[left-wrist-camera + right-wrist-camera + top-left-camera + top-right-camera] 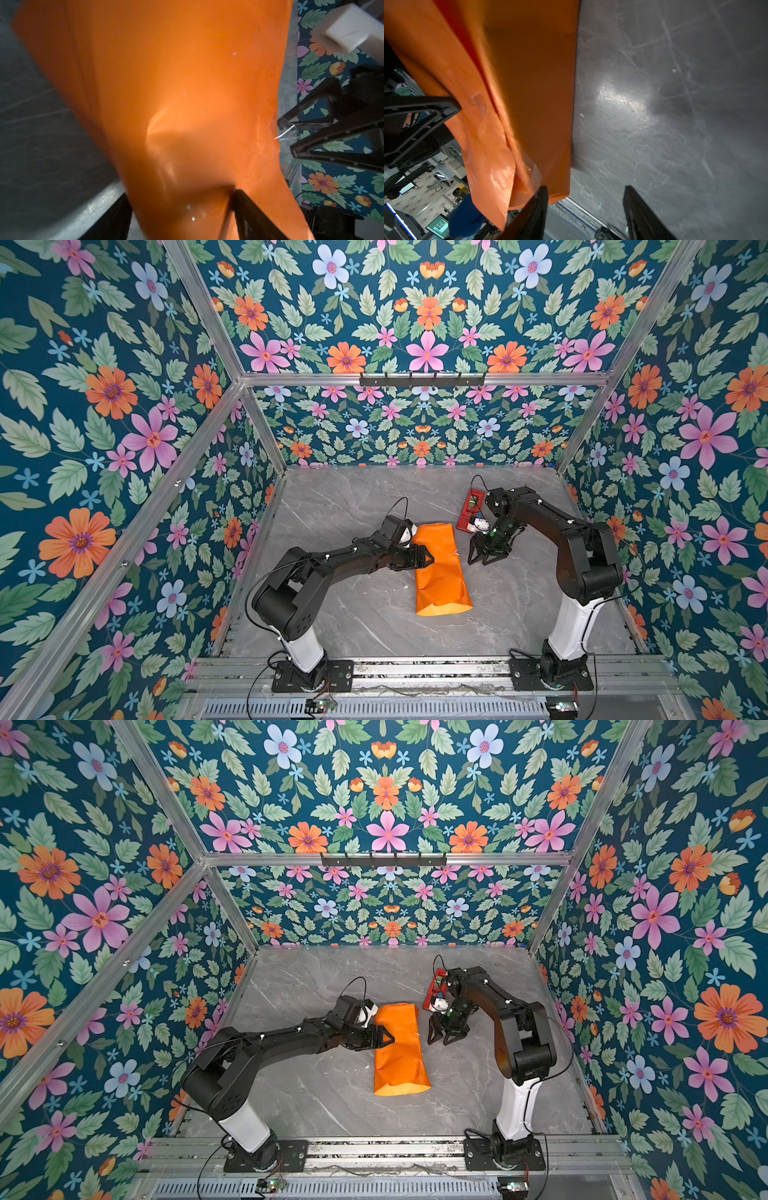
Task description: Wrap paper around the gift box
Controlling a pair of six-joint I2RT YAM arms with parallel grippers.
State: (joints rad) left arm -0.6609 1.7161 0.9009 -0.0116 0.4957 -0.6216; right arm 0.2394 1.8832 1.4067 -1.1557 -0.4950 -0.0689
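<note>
Starting nearest me, the paper (442,572) lies as a tube in the middle of the surface (353,506), its near end gaping. The gift box is hidden, I judge inside. My left hand (426,558) clamps the tube's left side. My right hand (482,561) hangs released and empty just right of the seam, where clear tape (529,164) shows. Next I'd fold the ends, fetching tape from the red dispenser (468,508) just behind my right hand. I can read no writing.
</note>
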